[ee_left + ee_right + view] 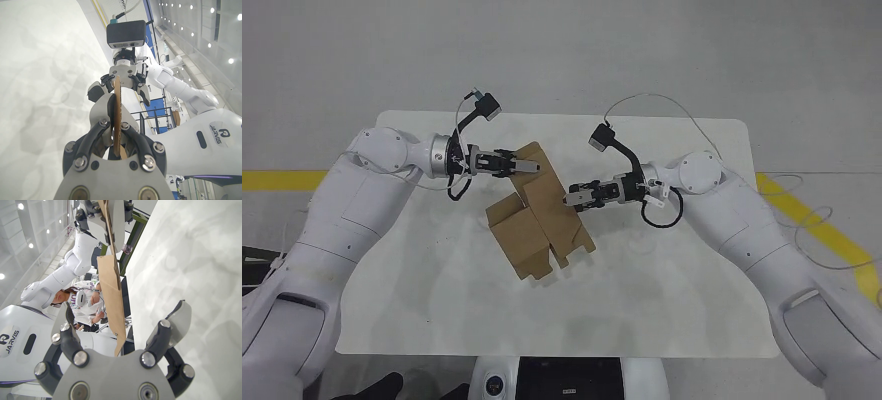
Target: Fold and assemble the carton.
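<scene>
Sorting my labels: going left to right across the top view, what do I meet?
Black left wrist camera → left gripper → right gripper → black right wrist camera. The brown cardboard carton overlaps both grippers.

The right gripper point(124, 309) stands spread wide, the brown carton point(110, 298) edge-on between its fingers; farther off, the left gripper point(112, 237) pinches that carton, the white table point(189, 256) beyond.

The white table point(662, 290) has rounded corners and a plain matte top. A brown cardboard carton point(537, 225), partly unfolded with its flaps spread, is over the table's middle, somewhat nearer the far edge than the near one. Whether its lower end rests on the top cannot be told.
</scene>
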`<state>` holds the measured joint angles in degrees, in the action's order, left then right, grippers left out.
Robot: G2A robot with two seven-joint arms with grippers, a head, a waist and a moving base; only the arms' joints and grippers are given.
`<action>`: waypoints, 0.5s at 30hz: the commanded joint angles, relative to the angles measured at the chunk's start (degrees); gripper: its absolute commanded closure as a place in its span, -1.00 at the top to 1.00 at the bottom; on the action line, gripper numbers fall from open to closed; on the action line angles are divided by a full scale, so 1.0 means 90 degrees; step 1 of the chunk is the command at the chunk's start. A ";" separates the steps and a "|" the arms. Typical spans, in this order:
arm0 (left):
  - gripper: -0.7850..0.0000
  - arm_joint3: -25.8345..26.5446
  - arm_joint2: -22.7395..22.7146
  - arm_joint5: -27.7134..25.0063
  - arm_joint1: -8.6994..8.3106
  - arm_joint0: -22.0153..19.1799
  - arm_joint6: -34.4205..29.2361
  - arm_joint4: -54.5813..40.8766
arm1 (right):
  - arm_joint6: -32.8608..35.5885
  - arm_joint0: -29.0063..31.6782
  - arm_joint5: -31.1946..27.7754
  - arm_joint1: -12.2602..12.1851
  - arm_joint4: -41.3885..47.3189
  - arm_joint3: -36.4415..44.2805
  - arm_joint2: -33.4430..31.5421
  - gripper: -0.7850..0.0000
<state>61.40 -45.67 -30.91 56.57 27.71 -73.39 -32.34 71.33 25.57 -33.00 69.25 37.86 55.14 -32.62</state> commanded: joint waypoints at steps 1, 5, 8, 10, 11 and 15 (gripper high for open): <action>-1.00 0.0000 -0.0003 0.0001 0.0001 0.0001 0.0000 0.0003 | 0.0001 0.0002 0.0001 -0.0001 -0.0003 -0.0002 -0.0008 0.46; -1.00 0.0000 -0.0003 0.0001 0.0001 0.0001 0.0000 0.0003 | 0.0001 0.0002 0.0001 -0.0001 -0.0003 -0.0002 -0.0008 -0.09; -1.00 0.0000 -0.0003 0.0001 0.0001 0.0001 0.0000 0.0003 | 0.0001 0.0002 0.0001 -0.0001 -0.0003 -0.0002 -0.0008 -0.18; -1.00 0.0000 -0.0003 0.0001 0.0001 0.0001 0.0000 0.0003 | 0.0001 0.0002 0.0001 -0.0001 -0.0003 -0.0002 -0.0008 -0.23; -1.00 0.0000 -0.0003 0.0001 0.0001 0.0001 0.0000 0.0003 | 0.0001 0.0002 0.0001 -0.0001 -0.0003 -0.0002 -0.0008 -0.30; -1.00 0.0000 -0.0003 0.0001 0.0001 0.0001 0.0000 0.0003 | 0.0001 0.0002 0.0001 -0.0001 -0.0003 -0.0002 -0.0008 -0.29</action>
<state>61.40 -45.67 -30.91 56.57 27.71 -73.39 -32.34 71.33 25.58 -32.99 69.25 37.86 55.14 -32.62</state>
